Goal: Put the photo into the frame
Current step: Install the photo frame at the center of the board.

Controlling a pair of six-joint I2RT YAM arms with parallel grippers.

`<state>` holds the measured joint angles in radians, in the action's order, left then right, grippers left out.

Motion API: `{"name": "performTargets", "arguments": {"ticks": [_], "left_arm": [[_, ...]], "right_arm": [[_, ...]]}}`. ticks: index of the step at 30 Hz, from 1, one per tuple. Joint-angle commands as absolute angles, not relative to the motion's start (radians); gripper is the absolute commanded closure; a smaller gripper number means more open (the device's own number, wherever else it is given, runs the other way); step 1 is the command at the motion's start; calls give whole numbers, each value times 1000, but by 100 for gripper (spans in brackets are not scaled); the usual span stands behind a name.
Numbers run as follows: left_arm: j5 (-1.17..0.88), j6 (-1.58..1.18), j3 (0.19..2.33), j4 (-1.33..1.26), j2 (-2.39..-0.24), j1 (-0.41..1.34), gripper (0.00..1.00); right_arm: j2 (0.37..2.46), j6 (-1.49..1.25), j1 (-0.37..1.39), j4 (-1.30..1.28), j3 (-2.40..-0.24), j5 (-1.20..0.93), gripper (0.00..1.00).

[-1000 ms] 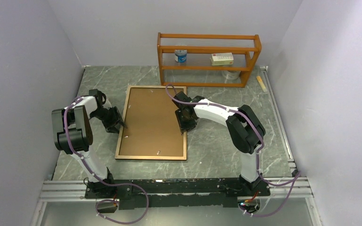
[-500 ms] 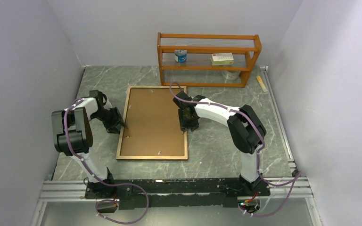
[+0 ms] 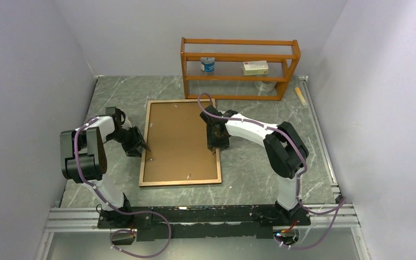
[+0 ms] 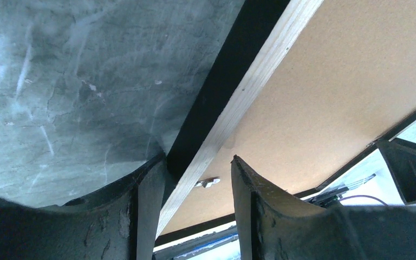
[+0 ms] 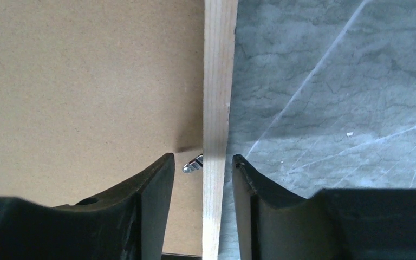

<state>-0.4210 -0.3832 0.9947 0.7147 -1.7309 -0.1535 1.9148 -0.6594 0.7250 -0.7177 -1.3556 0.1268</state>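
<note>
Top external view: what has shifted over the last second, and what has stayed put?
The frame, back side up, slid rightward and slightly toward the arm bases. The left pincer and right pincer travelled with it, each straddling a long rail of the frame. The right pincer released its rail; nothing was newly grasped. The shelf rack and its items stayed put.
</note>
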Motion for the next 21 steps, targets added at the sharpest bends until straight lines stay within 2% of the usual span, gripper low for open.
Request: {"name": "performTargets", "arguments": {"ticks": [1,7,17,19,21], "left_arm": [[-449,-397,980,722,-1691,-143,47],[-468,-425,955,704,-1677,-132,47],[-465,-453,920,696,-1660,-121,48],[-461,-458,923,699,-1654,-122,48],[-452,-464,927,702,-1643,-122,48]], "right_arm": [[1903,-701,732,-761,-1374,186,56],[1918,-717,741,-775,-1347,170,59],[1900,-741,756,-766,-1314,152,86],[1884,-744,755,-762,-1309,154,86],[1866,-750,756,-758,-1313,163,81]]}}
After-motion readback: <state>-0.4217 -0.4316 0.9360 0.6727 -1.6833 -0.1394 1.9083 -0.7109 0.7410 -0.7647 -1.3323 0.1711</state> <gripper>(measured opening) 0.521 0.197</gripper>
